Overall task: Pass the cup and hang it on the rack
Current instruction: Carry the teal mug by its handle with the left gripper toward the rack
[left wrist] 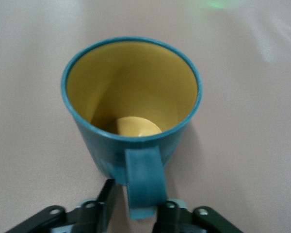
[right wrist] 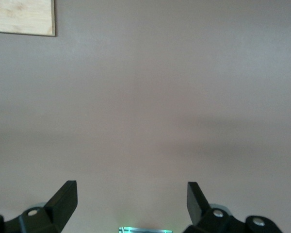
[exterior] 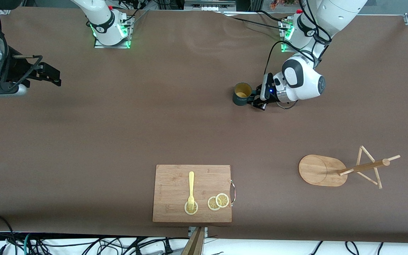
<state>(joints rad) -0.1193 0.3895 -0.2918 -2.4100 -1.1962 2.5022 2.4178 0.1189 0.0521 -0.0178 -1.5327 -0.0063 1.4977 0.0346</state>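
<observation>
The dark teal cup with a mustard-yellow inside stands upright on the table, near the left arm's base. In the left wrist view the cup turns its handle toward my left gripper. My left gripper is low at the table with its fingers on either side of the handle; a gap shows between one finger and the handle. The wooden rack stands nearer the front camera, toward the left arm's end. My right gripper waits open and empty over bare table at the right arm's end.
A bamboo cutting board lies near the table's front edge, with a yellow fork and lemon slices on it. Its corner shows in the right wrist view. The rack's pole and pegs stick out from its base.
</observation>
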